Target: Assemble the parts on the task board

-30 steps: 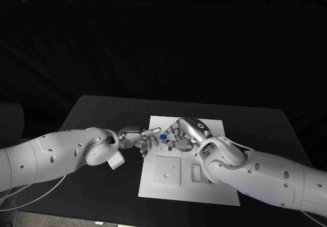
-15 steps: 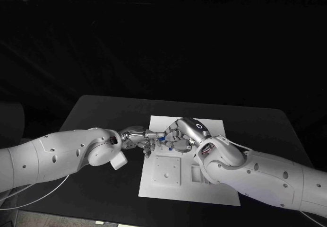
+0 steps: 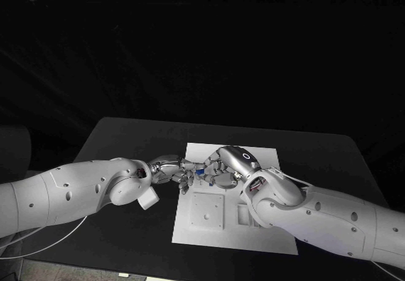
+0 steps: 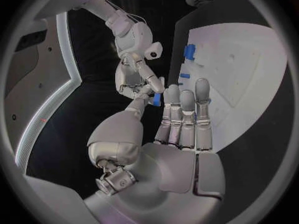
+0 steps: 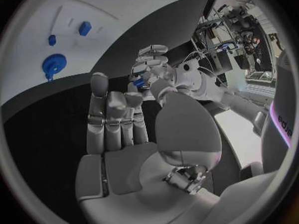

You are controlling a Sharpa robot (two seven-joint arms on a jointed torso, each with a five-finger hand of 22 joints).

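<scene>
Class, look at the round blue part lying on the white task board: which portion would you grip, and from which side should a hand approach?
Probably the rim of the round blue part, pinched on opposite sides from straight above. It lies flat on the task board, so its edge offers purchase, and bare board surrounds it.
</scene>
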